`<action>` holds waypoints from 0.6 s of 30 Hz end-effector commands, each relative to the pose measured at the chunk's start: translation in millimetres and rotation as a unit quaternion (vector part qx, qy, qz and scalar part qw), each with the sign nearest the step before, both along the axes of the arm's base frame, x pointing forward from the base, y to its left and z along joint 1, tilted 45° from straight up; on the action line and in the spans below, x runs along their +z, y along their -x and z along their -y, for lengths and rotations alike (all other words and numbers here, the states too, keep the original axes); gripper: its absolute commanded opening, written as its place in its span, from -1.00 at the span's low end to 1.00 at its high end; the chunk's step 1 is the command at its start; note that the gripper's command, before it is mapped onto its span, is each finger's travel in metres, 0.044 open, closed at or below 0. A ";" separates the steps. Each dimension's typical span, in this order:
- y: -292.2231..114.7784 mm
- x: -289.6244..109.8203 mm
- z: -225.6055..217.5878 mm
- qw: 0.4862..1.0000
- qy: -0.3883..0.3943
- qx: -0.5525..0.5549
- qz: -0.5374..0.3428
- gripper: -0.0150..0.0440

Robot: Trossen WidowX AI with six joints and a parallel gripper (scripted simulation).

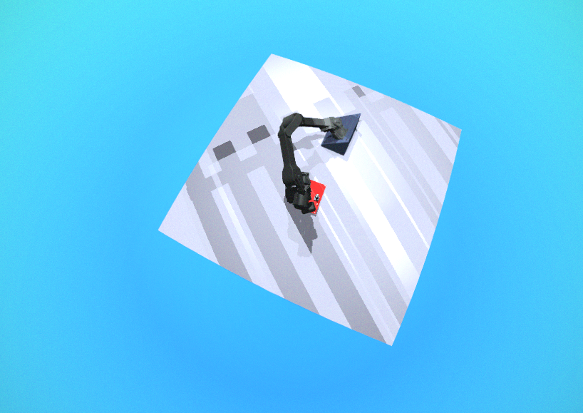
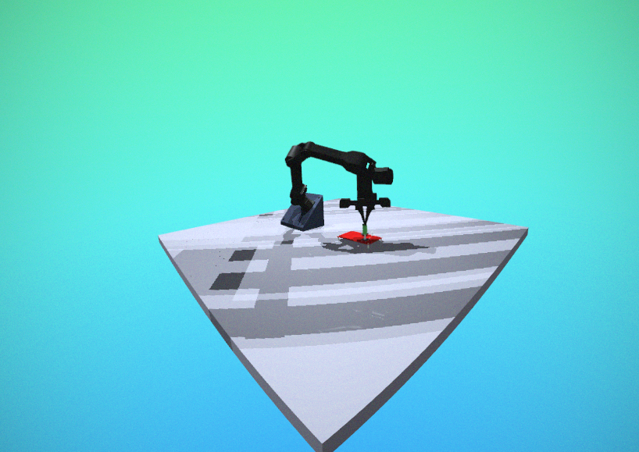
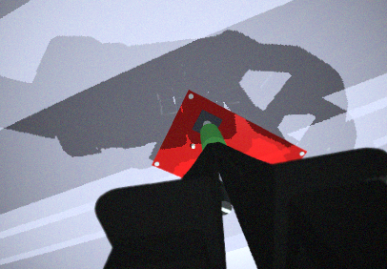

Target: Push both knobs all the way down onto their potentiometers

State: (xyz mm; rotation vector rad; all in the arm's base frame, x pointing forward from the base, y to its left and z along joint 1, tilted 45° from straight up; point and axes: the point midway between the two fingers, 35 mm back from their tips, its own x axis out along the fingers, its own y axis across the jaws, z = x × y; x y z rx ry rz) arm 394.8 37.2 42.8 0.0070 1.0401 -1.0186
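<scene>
Red circuit board (image 3: 248, 141) lies on the striped grey table (image 2: 361, 343), right of and a bit nearer than the dark blue wedge base (image 2: 304, 215) in the exterior view. Small pale dots mark the board corners in the wrist view. A green knob (image 3: 211, 136) stands upright on a dark square potentiometer (image 3: 208, 120) near the board's left end in the wrist view.

Black arm (image 2: 330, 155) rises from the base, arches over to the right and points straight down at the board. Gripper (image 2: 365, 222) is pressed together, fingers meeting in a point, nothing pinched between them. The closed tip sits on top of the green knob; in the exterior view the knob (image 2: 365, 229) shows as a short green post between the tip and the board (image 2: 353, 236). In the wrist view the black fingers cover the knob's near side, so the exact contact spot is hidden. Cannot tell whether the knob is fully down against the potentiometer.

Top view: gripper body (image 1: 297, 196) covers the board's left part, red board (image 1: 318, 192) shows to its right with a small pale part (image 1: 316, 197) on it, too small to identify. Second knob cannot be made out clearly in any view.

Arm shadow falls across the table around the board.
</scene>
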 end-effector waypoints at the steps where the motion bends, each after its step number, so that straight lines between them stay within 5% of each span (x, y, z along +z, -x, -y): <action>1: 0.9 -2.7 2.0 1.000 0.003 0.002 -0.004 -0.49; 18: 1.0 -2.5 1.7 1.000 0.003 0.002 -0.004 -0.49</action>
